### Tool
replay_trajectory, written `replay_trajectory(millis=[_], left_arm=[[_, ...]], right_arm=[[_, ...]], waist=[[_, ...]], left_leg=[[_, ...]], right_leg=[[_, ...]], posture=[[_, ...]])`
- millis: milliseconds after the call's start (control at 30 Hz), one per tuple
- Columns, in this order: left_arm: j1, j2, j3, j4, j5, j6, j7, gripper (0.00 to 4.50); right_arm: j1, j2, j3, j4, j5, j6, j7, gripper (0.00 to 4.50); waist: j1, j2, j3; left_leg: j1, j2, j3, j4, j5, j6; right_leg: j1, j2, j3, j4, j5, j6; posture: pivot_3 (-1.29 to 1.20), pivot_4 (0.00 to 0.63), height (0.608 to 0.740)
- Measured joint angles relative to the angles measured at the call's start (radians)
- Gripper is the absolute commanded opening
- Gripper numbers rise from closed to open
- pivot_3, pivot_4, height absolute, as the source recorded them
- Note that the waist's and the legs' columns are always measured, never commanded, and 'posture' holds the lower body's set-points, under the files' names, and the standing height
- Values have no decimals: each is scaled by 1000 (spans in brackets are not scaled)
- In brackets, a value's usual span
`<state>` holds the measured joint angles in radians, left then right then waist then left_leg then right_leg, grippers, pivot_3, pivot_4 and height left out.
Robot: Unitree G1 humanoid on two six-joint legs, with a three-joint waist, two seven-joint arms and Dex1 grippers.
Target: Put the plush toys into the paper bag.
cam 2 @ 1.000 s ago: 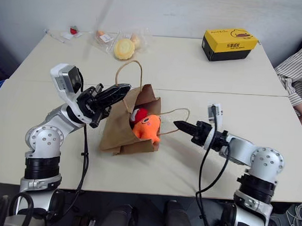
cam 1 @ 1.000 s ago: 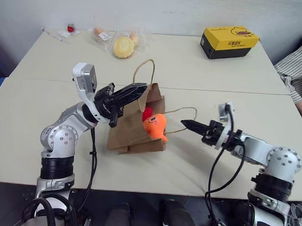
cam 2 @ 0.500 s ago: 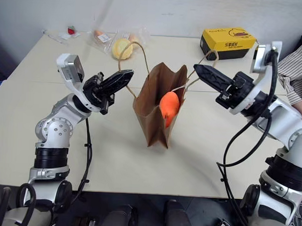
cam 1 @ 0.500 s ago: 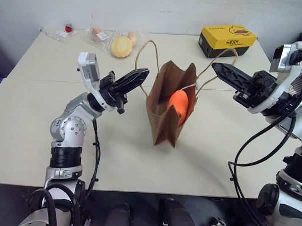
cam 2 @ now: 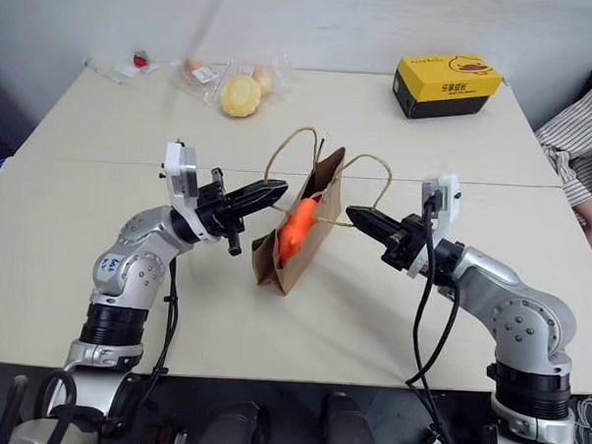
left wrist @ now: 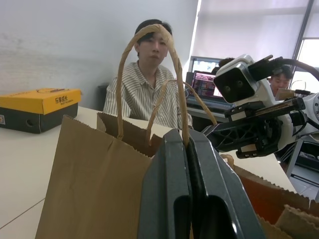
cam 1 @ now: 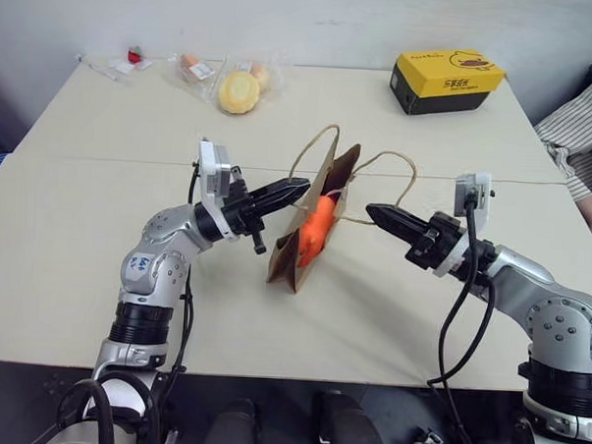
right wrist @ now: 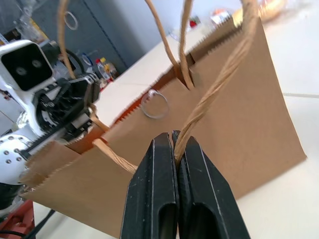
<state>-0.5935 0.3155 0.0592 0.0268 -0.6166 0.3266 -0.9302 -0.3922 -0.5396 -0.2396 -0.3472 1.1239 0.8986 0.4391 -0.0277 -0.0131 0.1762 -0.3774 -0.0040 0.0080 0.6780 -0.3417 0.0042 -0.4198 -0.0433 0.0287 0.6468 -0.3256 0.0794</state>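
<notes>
Both grippers, left [cam 1: 299,189] and right [cam 1: 374,214], are clamped on twine handles; paper bag [cam 1: 308,244] may tip, spilling orange toy [cam 1: 316,226].

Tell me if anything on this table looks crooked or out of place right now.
The paper bag leans rather than standing straight, strung by its twine handles between the left claw and right claw. The orange plush toy bulges out of its gaping mouth.
</notes>
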Motion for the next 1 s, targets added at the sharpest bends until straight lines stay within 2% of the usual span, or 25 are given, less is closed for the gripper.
replay_trajectory(millis=[100,133,167,367,533,567,667,733,800,867,1000], left_arm=[[15,16,9,-15,-6,5,-2,0],[17,21,16,-15,-13,15,-2,437],[17,31,22,-15,-19,27,-2,634],[27,85,61,-57,-57,80,-4,2528],[125,170,121,-114,-68,116,2,4164],[137,176,131,-122,-69,123,6,4474],[195,200,140,-192,-88,143,14,4474],[239,211,157,-224,-88,148,24,4474],[297,227,166,-266,-85,146,34,4500],[357,238,167,-316,-81,144,43,4500],[444,232,157,-419,-77,142,89,4500]], right_arm=[[-1,25,-18,-1,43,-5,-6,55],[-4,32,-26,-1,87,-3,-6,445],[-13,34,-32,-5,115,-4,-5,643],[-4,-31,-47,-37,160,2,46,2735],[104,-203,-125,-40,210,43,159,4497],[113,-218,-131,-40,209,43,174,4500],[177,-284,-132,-60,184,43,258,4500],[234,-325,-113,-82,85,-1,326,4500],[291,-338,-39,-82,-106,-143,404,4127],[323,-301,62,-62,-290,-299,455,3602],[288,-145,233,-27,-506,-502,470,2110]], waist=[[1,0,0],[1,0,0],[2,0,0],[5,0,0],[5,0,0],[5,0,0],[5,0,0],[5,0,0],[2,0,0],[1,0,0],[0,1,0]], left_leg=[[0,0,0,0,0,0],[0,0,0,0,0,0],[0,0,0,0,0,0],[0,0,-1,0,0,1],[0,0,-1,-1,-1,2],[0,0,-1,-1,-1,2],[2,0,-1,-2,-4,7],[3,0,-1,-4,-4,7],[6,0,-1,-5,-4,7],[7,0,0,-8,-3,6],[8,0,0,-10,1,-2]], right_leg=[[0,0,0,0,0,0],[0,0,0,0,0,0],[0,0,0,0,0,0],[0,0,-1,-1,0,0],[2,-1,-1,-2,0,0],[2,-1,-1,-3,0,0],[3,-1,-1,-4,0,0],[4,-1,-1,-5,0,0],[6,-1,-1,-7,0,0],[7,-1,0,-8,0,0],[6,-1,0,-7,0,0]], posture=[[0,150,740],[0,150,740],[0,150,740],[0,150,740],[0,150,740],[0,150,740],[0,150,740],[0,150,740],[0,150,740],[0,150,740],[0,150,740]])
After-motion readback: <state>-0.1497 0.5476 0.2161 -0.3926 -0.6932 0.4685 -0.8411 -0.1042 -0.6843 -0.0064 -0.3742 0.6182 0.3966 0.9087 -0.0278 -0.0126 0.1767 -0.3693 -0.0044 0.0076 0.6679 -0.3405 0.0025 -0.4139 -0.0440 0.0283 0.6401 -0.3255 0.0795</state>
